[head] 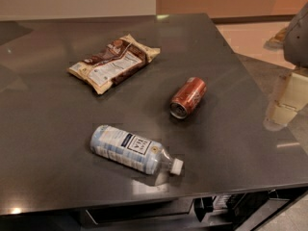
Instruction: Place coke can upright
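The coke can [188, 97] is red-brown with a silver top. It lies on its side right of the middle of the dark grey table [53, 129], with its top facing the front left. My gripper [292, 91] is a pale shape under the grey arm [298, 32] at the right edge of the view. It is over the table's right side, well to the right of the can, and touches nothing I can see.
A clear water bottle [132, 149] with a blue-white label lies on its side in front of the can, cap to the right. A brown and cream snack bag [114, 63] lies flat at the back left. The table's front edge runs along the bottom of the view.
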Tool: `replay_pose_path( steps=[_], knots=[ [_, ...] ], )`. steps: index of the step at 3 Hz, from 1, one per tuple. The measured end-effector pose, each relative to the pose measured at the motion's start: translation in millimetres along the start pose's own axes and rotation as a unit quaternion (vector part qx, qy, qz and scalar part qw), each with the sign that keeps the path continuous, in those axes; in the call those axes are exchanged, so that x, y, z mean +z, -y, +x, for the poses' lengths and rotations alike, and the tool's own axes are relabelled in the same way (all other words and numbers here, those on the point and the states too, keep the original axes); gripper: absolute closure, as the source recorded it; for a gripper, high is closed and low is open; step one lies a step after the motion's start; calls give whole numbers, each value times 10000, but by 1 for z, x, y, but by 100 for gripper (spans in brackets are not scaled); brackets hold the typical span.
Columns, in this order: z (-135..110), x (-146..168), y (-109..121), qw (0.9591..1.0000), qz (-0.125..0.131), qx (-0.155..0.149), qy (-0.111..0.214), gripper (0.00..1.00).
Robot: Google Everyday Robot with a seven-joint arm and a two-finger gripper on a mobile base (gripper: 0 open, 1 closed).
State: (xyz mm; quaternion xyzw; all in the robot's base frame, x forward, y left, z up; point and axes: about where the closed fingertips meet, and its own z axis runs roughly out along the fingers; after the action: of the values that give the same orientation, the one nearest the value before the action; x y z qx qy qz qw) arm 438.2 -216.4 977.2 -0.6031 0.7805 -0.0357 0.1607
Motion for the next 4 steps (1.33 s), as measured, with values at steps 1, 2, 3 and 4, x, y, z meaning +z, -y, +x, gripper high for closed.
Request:
replay_pose_path(
  steps=[1,2,3,4],
  knots=[
    [0,0,0,10000,1,0,0,0],
    [-6,1,3,9999,-32,-124,108,0],
    [-25,13,7,9980,-131,-447,424,0],
    [-55,36,8,9918,-236,-987,776,0]
  ],
)
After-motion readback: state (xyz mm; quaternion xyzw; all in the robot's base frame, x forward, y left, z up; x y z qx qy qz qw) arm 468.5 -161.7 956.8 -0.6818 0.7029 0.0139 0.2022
